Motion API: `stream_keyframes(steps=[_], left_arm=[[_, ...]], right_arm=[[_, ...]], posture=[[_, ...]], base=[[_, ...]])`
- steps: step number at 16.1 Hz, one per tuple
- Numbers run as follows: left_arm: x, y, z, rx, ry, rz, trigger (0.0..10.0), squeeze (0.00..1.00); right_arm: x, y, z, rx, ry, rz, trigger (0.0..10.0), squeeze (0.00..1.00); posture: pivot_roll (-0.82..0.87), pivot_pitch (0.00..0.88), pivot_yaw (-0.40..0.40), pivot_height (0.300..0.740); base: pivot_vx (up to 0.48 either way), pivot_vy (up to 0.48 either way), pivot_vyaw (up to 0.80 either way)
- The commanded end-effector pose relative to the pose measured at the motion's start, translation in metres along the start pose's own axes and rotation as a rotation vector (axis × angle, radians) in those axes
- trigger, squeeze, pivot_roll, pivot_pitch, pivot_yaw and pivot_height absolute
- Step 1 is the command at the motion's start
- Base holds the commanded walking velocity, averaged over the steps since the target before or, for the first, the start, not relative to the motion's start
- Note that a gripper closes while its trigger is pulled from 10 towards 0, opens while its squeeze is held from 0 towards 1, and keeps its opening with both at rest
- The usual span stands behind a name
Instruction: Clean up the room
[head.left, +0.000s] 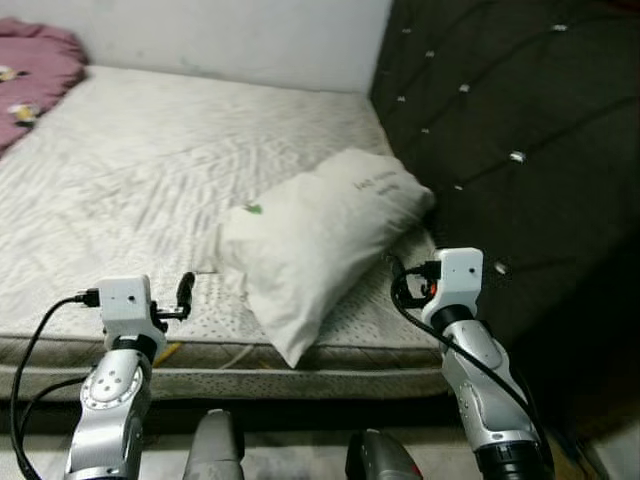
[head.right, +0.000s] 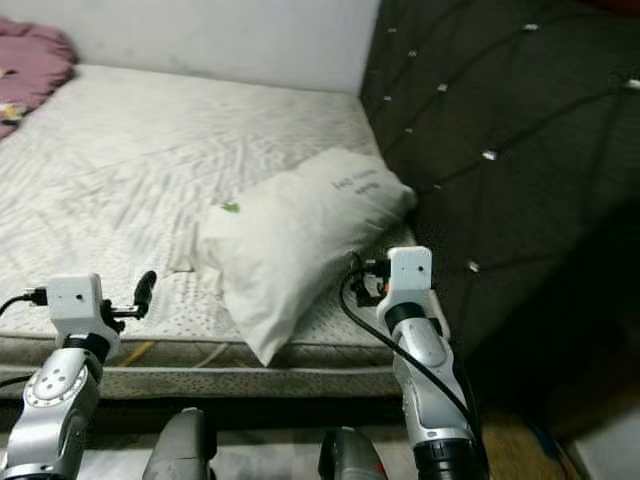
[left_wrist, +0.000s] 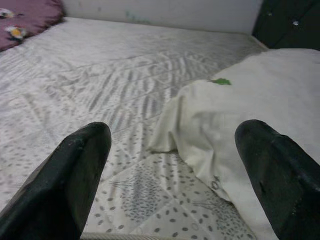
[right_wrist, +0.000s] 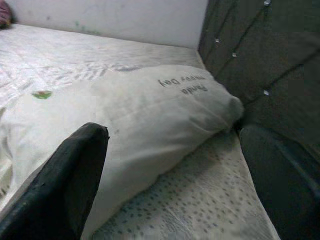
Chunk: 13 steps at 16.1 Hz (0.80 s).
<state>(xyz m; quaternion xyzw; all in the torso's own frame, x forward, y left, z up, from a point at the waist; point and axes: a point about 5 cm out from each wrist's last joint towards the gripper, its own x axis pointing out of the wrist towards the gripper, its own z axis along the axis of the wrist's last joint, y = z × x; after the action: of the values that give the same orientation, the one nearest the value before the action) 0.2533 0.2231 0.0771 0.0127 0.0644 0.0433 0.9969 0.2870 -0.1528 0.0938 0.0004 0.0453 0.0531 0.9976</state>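
Observation:
A white pillow (head.left: 320, 235) with small dark lettering and a green mark lies askew on the bare patterned mattress (head.left: 130, 180), its corner hanging over the near edge. My left gripper (left_wrist: 175, 185) is held open over the mattress edge, just left of the pillow. My right gripper (right_wrist: 175, 180) is open too, at the pillow's right end beside the headboard. Nothing is between either pair of fingers (left_wrist: 75, 175).
A dark tufted headboard (head.left: 510, 130) rises along the right side of the bed. A crumpled pink blanket (head.left: 35, 70) lies at the far left corner. A white wall (head.left: 230, 35) backs the bed. The floor by the headboard is in shadow.

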Motion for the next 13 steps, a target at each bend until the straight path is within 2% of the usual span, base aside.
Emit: stream_keyframes(steps=[1, 6, 13], left_arm=[[0.0005, -0.0035, 0.0063, -0.006, -0.03, -0.023, 10.0, 0.0], [0.0011, -0.0028, 0.0088, -0.013, -0.045, -0.037, 10.0, 0.0], [0.0018, -0.0047, 0.0096, -0.02, -0.051, -0.055, 10.0, 0.0]], right_arm=[[0.0015, -0.002, 0.0007, -0.012, 0.008, 0.008, 10.0, 0.0], [0.0038, 0.0006, 0.0024, -0.016, -0.001, 0.019, 10.0, 0.0], [0.0034, 0.005, 0.0037, -0.02, -0.019, 0.057, 10.0, 0.0]], posture=[[0.01, 0.0, -0.111, 0.641], [0.01, 0.0, -0.11, 0.641], [0.01, 0.0, -0.108, 0.641]], base=[[0.0, 0.0, 0.0], [0.307, 0.0, 0.0], [0.409, 0.0, 0.06]])
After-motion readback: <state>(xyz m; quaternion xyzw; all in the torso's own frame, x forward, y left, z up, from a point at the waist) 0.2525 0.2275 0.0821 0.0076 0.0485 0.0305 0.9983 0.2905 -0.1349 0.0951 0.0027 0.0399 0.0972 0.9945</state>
